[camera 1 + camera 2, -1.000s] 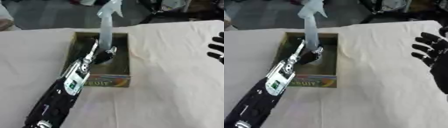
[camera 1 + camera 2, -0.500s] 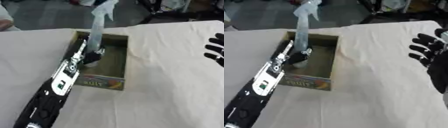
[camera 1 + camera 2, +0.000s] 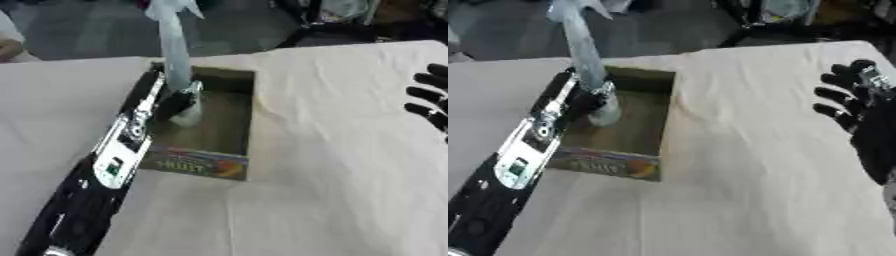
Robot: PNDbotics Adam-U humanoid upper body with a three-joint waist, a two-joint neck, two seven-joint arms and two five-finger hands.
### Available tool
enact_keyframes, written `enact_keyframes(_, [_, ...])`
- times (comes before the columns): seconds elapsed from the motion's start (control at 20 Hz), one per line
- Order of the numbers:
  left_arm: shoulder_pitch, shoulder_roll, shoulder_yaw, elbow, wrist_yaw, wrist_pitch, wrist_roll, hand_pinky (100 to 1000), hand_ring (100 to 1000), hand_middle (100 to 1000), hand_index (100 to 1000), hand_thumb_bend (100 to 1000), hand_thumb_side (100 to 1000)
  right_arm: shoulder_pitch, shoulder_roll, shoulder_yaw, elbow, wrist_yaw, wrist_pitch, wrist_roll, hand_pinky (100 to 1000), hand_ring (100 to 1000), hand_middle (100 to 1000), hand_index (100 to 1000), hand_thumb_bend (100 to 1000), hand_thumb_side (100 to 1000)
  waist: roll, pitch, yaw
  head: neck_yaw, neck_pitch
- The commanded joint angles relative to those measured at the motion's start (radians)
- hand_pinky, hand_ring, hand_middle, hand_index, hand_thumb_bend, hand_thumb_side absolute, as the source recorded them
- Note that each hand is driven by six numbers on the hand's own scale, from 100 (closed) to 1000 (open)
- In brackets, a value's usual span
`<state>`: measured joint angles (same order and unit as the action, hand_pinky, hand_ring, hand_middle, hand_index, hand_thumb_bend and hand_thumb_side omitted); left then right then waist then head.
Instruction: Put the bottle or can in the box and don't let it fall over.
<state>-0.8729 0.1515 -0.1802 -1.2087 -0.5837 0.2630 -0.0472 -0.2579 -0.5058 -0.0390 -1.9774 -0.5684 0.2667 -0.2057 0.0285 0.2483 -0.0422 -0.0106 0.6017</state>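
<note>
**One bottle upright in the one box, left hand open at it**

Nearest the camera, the left arm runs up from the lower left corner across the cream table cloth (image 3: 324, 165). Its hand, the left hand (image 3: 175, 102), reaches over the left wall of the single cardboard box (image 3: 249, 112), whose near wall carries a coloured printed label. The dark fingers are open at the lower part of the one spray bottle (image 3: 175, 55), a tall pale blue bottle. It stands inside the box at the far left part, roughly upright with a slight lean to the left, trigger head at the top.

Further right, well apart from the box, the right hand (image 3: 855, 97) is held above the cloth, fingers straight and spread, holding nothing.

The left eye view shows only the right hand's fingertips at the edge; the right eye view shows the whole hand and some of the forearm. Beyond the table's far edge lies dark, blurred clutter.
</note>
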Motion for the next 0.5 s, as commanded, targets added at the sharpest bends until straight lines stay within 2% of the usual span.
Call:
enact_keyframes(0.05, [-0.019, 0.018, 0.018, -0.011, -0.01, 0.005, 0.023, 1000, 831, 729, 926, 100, 237, -0.008, -0.03, -0.008, -0.023, -0.007, -0.003, 0.019, 827, 846, 801, 830, 100, 509, -0.005, -0.029, 0.0, -0.001, -0.005])
enact_keyframes(0.15, [-0.018, 0.015, 0.029, 0.004, -0.008, 0.023, 0.064, 1000, 826, 724, 917, 100, 207, -0.008, -0.029, -0.009, -0.023, -0.008, -0.002, 0.021, 827, 845, 802, 830, 100, 528, -0.006, -0.028, 0.0, -0.001, -0.006])
enact_keyframes(0.25, [-0.019, 0.011, 0.031, 0.018, 0.003, 0.04, 0.101, 1000, 831, 741, 932, 100, 218, -0.008, -0.029, -0.009, -0.023, -0.009, -0.002, 0.021, 827, 845, 802, 830, 100, 472, -0.006, -0.028, -0.001, -0.001, -0.006])
enact_keyframes(0.3, [-0.02, 0.009, 0.027, 0.026, 0.01, 0.043, 0.109, 1000, 838, 757, 974, 100, 233, -0.009, -0.029, -0.009, -0.023, -0.009, -0.001, 0.022, 827, 845, 802, 830, 100, 508, -0.006, -0.028, -0.002, 0.0, -0.006])
enact_keyframes(0.35, [-0.022, 0.008, 0.022, 0.033, 0.015, 0.042, 0.11, 1000, 842, 767, 999, 100, 313, -0.009, -0.029, -0.009, -0.023, -0.009, -0.001, 0.021, 827, 845, 802, 830, 100, 500, -0.006, -0.028, -0.002, 0.0, -0.006])
enact_keyframes(0.4, [-0.024, 0.006, 0.015, 0.04, 0.018, 0.036, 0.101, 1000, 843, 770, 1000, 100, 501, -0.01, -0.029, -0.009, -0.023, -0.01, -0.001, 0.022, 827, 845, 801, 830, 100, 476, -0.006, -0.028, -0.003, 0.001, -0.006])
enact_keyframes(0.5, [-0.032, 0.004, 0.007, 0.061, 0.01, 0.026, 0.069, 1000, 853, 785, 1000, 100, 780, -0.012, -0.028, -0.008, -0.023, -0.01, 0.0, 0.023, 827, 845, 802, 830, 100, 470, -0.007, -0.027, -0.005, 0.003, -0.006])
